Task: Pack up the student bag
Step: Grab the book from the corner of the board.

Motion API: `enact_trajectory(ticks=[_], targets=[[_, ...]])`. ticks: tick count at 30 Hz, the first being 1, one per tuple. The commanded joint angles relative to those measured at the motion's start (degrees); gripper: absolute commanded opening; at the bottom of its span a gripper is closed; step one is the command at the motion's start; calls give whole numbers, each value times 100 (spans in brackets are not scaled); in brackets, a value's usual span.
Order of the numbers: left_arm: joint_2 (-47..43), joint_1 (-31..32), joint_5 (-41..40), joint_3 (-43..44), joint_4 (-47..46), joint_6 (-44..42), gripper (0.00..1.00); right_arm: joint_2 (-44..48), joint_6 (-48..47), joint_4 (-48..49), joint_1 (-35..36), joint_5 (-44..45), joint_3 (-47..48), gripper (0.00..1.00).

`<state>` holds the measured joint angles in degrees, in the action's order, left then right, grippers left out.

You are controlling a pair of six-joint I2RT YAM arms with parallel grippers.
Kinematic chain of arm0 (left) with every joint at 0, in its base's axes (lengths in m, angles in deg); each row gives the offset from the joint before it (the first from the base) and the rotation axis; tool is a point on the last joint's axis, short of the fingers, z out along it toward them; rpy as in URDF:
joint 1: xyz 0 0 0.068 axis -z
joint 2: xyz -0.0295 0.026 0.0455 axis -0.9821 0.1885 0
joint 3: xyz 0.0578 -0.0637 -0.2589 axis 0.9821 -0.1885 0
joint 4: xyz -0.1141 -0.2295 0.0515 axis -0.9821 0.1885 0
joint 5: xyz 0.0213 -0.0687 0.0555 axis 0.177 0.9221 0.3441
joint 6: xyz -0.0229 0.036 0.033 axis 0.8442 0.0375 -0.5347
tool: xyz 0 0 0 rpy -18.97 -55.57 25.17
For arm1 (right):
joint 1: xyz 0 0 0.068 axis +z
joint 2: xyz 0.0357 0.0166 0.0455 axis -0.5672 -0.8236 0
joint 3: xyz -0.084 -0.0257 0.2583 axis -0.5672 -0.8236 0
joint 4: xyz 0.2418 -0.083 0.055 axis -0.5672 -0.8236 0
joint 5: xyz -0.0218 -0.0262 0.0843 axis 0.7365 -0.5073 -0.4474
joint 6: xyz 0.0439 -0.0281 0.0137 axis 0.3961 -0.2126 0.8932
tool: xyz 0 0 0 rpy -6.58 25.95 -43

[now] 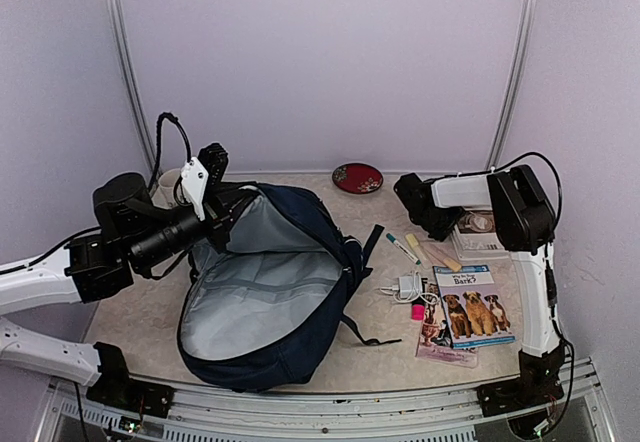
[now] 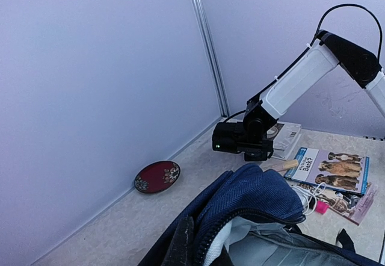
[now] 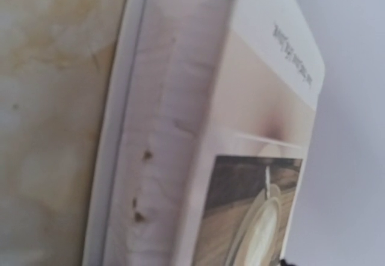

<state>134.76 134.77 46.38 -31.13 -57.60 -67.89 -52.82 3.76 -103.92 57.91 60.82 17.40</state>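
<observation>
The student bag (image 1: 270, 292), a navy backpack, lies open at centre-left with its light grey lining showing. My left gripper (image 1: 228, 217) is at its far upper rim and shut on the zipper edge. In the left wrist view one dark finger (image 2: 180, 242) presses the navy rim (image 2: 258, 194). My right gripper (image 1: 420, 207) hangs low at the right, beside a white book (image 1: 476, 232). The right wrist view shows that book's page edges and cover (image 3: 198, 97), and no fingers show. From the left wrist view the right gripper (image 2: 240, 145) is a dark block and its jaws are hidden.
A red dish (image 1: 357, 177) sits by the back wall. Right of the bag lie a green marker (image 1: 403, 248), a beige stick (image 1: 432, 253), a white charger with cable (image 1: 408, 287), a pink item (image 1: 417, 312) and a dog book (image 1: 473, 307) on another booklet. A white cup (image 1: 168, 184) stands behind my left arm.
</observation>
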Motion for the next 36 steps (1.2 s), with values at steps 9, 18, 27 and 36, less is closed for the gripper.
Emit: enact_trajectory(ticks=[9,18,27,36], targets=[[-262,-254,-45,-65,-415,87,0,278,-214,208,-102,281,-302,57],[-343,-371,63,-135,-501,125,0,546,-479,483,-373,564,-897,57],[-336,-387,83,-116,-553,103,0,748,-1299,1418,-817,677,-1220,46],[-377,-398,48,-131,-545,93,0,1024,-1496,1629,-1075,688,-1520,36]])
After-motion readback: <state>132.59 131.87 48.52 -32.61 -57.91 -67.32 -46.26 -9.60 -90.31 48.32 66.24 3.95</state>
